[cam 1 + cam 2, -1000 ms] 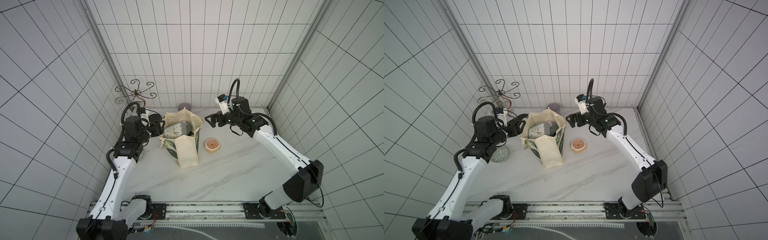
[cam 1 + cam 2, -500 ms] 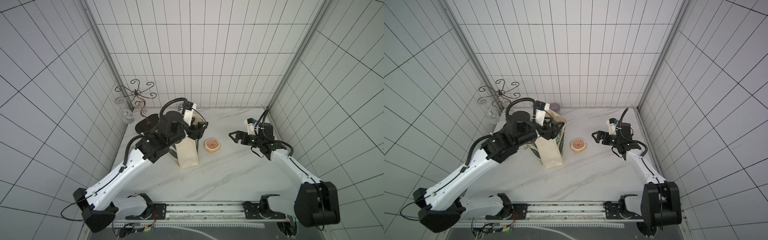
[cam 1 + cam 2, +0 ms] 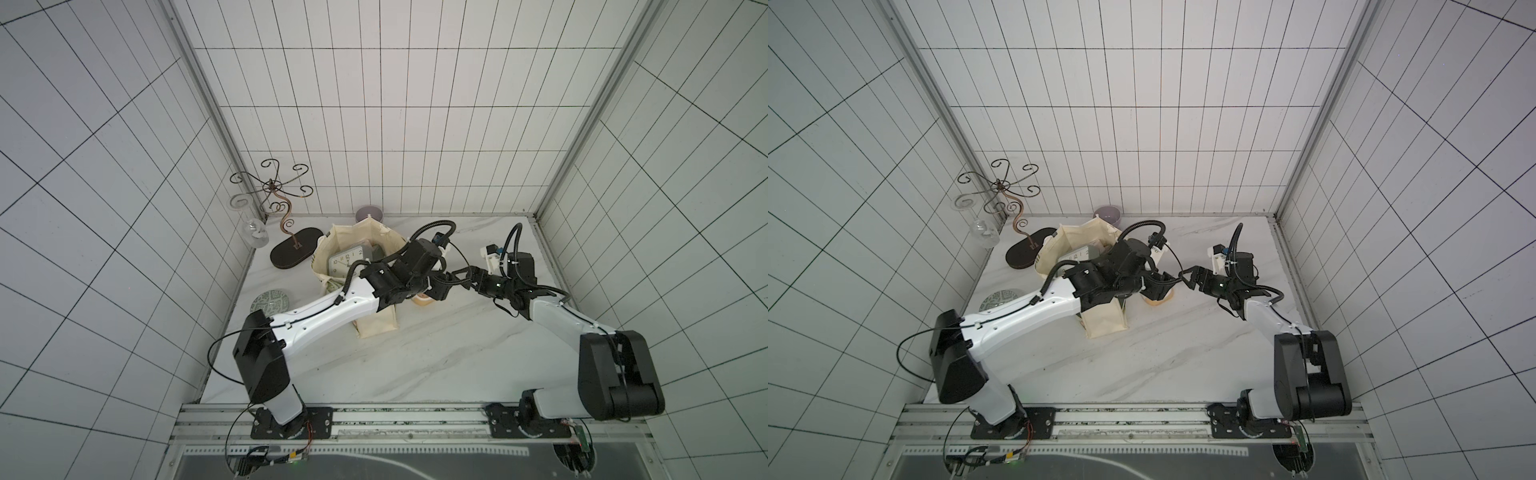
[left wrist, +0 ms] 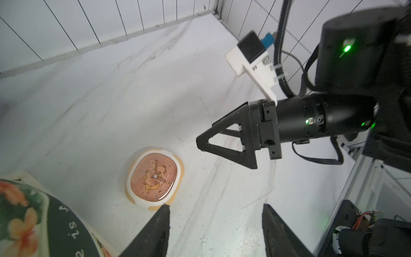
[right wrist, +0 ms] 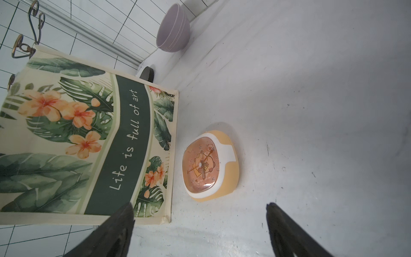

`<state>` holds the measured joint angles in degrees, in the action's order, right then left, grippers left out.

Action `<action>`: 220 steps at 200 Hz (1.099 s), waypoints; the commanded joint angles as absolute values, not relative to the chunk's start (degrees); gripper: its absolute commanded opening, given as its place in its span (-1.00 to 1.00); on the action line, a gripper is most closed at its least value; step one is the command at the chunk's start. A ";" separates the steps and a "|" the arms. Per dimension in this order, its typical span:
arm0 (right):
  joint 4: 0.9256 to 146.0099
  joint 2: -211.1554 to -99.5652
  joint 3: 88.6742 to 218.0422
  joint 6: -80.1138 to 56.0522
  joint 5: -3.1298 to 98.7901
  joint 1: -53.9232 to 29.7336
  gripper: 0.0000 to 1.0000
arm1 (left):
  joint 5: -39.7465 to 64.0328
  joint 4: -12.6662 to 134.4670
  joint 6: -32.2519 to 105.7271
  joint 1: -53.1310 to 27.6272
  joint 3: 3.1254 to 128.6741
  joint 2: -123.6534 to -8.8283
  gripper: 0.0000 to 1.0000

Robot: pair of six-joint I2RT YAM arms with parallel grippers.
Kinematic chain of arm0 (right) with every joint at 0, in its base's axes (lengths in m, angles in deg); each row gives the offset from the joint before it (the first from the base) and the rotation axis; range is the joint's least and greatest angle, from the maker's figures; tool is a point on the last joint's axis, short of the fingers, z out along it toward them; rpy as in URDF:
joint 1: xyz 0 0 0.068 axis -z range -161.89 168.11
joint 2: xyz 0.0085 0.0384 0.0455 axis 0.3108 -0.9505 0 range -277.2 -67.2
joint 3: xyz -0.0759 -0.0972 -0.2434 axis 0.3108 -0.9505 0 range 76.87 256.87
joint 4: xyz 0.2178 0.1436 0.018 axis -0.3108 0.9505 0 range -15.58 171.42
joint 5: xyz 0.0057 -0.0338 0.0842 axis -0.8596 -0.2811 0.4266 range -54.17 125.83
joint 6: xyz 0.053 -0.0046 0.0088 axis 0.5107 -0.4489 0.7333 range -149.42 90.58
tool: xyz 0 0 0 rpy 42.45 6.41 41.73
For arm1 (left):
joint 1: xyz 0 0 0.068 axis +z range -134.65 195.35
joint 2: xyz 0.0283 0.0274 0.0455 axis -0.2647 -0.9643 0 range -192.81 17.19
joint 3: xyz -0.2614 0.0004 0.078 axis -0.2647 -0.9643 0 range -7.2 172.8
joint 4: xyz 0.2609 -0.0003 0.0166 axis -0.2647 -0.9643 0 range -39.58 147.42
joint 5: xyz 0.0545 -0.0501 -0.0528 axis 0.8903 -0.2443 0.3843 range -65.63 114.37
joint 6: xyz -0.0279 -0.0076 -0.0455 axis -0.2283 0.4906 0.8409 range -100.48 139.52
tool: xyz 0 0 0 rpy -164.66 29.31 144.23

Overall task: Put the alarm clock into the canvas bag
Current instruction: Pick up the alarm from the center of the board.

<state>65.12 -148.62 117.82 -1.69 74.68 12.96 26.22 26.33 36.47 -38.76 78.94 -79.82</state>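
The orange alarm clock lies face up on the marble table beside the printed side of the canvas bag. In both top views my left gripper covers most of the clock. My left gripper hovers part open high above the clock, nothing between its fingers. My right gripper is open and empty too, low over the table and facing the clock from the right. Seen from above, the two grippers nearly meet tip to tip. The bag stands with its mouth open.
A grey-white square clock sits inside the bag. A purple bowl stands at the back wall. A wire stand on a dark oval base, a wine glass and a round patterned coaster occupy the left.
My left arm swung from the bag's left side across its mouth to above the orange clock. My right arm drew back from the bag's far corner and dropped low to the clock's right.
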 commanded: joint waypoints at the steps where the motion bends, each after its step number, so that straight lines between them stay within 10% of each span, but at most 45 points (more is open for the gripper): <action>1: 60.74 -149.19 113.80 0.08 76.67 15.02 0.85 | 32.45 24.16 37.62 -38.78 80.91 -84.52 0.19; 58: 54.51 -151.42 109.96 3.28 81.08 16.83 0.84 | 37.24 18.42 37.44 -36.11 84.56 -95.72 0.14; 167: 48.82 -154.22 108.22 6.71 80.79 15.29 0.89 | 32.45 23.36 41.09 -30.28 85.06 -104.54 0.80; 220: 49.11 -154.52 108.47 6.88 79.90 15.27 0.89 | 24.17 26.68 43.04 -29.92 82.63 -105.39 0.81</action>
<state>50.06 -154.20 110.17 6.40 80.21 15.74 29.04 24.10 41.23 -30.26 84.26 -103.82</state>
